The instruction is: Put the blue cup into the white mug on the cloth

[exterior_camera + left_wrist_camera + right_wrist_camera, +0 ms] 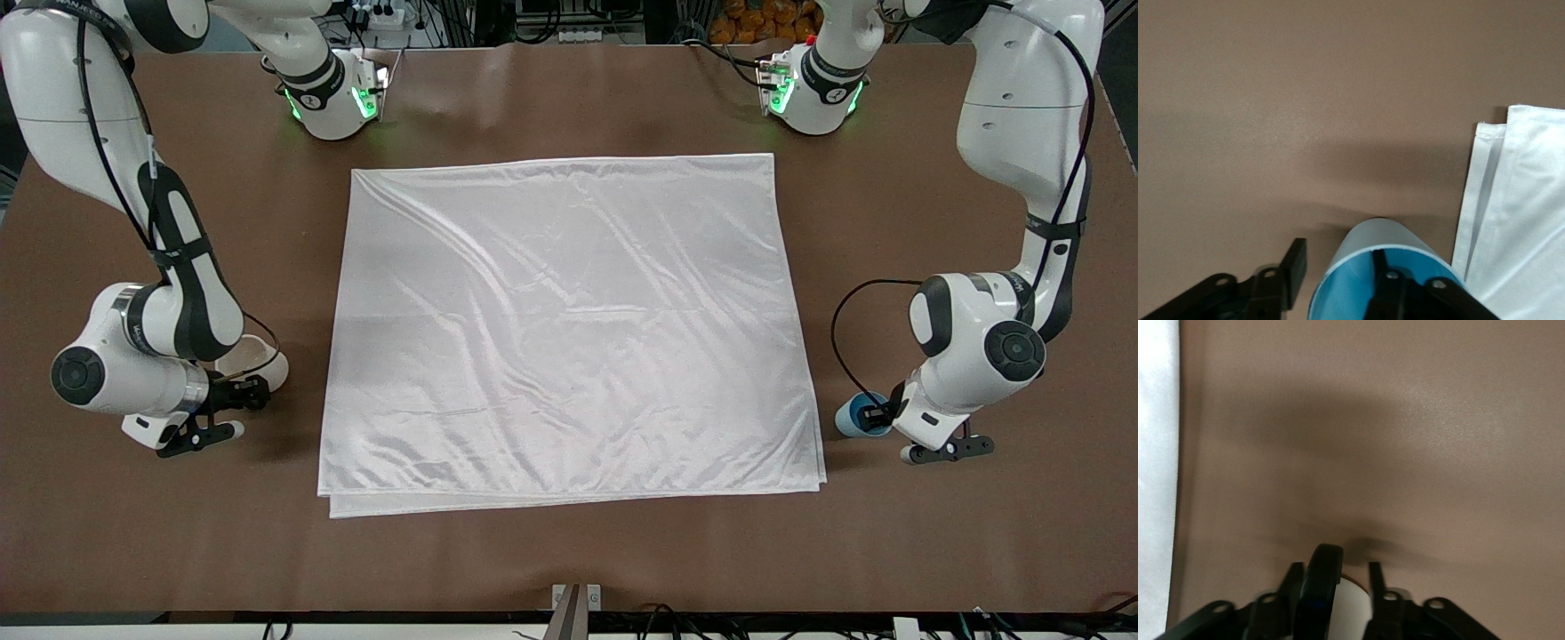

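Note:
The blue cup (pixel 855 415) sits on the brown table beside the cloth's (pixel 569 329) near corner, at the left arm's end. My left gripper (pixel 880 416) is at it. In the left wrist view, the left gripper (pixel 1338 273) is open, with one finger (pixel 1381 283) inside the cup (pixel 1358 280) and the other (pixel 1295 267) outside, a small gap from the wall. The white mug (pixel 262 360) sits on the table off the cloth, at the right arm's end. My right gripper (pixel 242 391) is open (pixel 1335 587), its fingers straddling the mug's (pixel 1353 610) black handle (pixel 1321 587).
The cloth lies flat in the middle of the brown table (pixel 569 551), with folded layers showing at its near edge. Its corner shows in the left wrist view (pixel 1518 213) and its edge in the right wrist view (pixel 1155 453). Both arm bases stand along the table's top edge.

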Tool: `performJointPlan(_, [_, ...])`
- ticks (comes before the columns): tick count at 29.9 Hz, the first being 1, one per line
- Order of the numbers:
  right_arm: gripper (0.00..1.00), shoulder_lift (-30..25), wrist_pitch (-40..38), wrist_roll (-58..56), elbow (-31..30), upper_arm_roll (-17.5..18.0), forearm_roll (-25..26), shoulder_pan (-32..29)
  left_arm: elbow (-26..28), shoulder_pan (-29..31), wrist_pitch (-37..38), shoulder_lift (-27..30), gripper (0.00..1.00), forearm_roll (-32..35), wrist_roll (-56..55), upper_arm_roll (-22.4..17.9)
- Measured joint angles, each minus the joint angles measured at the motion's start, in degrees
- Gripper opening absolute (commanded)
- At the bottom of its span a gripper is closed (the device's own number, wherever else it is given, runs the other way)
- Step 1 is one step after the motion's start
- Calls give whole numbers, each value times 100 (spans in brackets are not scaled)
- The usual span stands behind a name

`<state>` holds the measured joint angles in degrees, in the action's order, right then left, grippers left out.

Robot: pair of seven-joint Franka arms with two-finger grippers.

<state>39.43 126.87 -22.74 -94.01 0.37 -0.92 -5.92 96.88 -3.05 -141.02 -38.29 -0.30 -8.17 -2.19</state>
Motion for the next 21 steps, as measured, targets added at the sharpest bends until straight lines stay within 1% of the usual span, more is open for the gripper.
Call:
performJointPlan(9, [0, 0, -6, 0, -1, 7, -2, 1, 0, -2, -35, -18, 12, 0, 0, 2])
performJointPlan(12, [0, -1, -14, 0, -1, 14, -2, 2, 0, -3, -35, -18, 1, 0, 0, 4])
performJointPlan(13, [0, -3, -26, 0, -1, 19, -2, 3, -1, -4, -36, -18, 0, 0, 0, 7])
performJointPlan(21, [0, -122, -346, 5, 88, 70, -2, 43, -5, -8, -52, -11, 0, 0, 0, 14])
